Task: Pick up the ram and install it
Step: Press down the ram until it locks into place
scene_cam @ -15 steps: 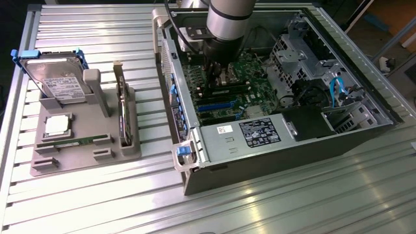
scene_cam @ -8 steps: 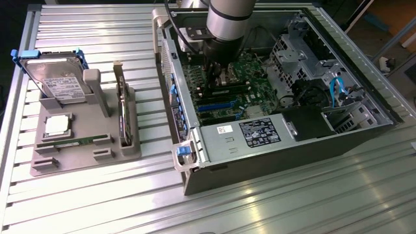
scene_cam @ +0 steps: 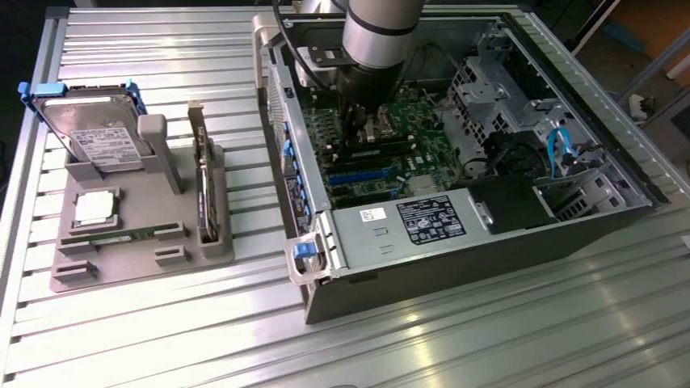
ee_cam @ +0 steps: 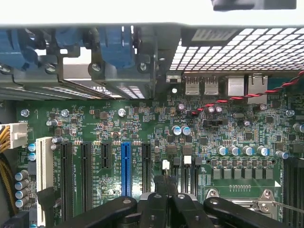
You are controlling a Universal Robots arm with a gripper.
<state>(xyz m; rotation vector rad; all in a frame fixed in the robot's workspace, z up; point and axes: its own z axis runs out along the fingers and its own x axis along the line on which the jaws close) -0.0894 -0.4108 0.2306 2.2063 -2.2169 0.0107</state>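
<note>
You are looking at very little print that can actually be read. On the motherboard, just above the blue slot, small white silkscreen lettering is showing beside the components, but the characters are staying too fine to make out. A line of white print is running lengthwise beside the black slot next to the blue one; it is not legible either. In the exterior view, the black label on the power supply, below the motherboard, is carrying rows of white text and marks that you cannot read, and the white label on the hard drive is equally unreadable.
</note>
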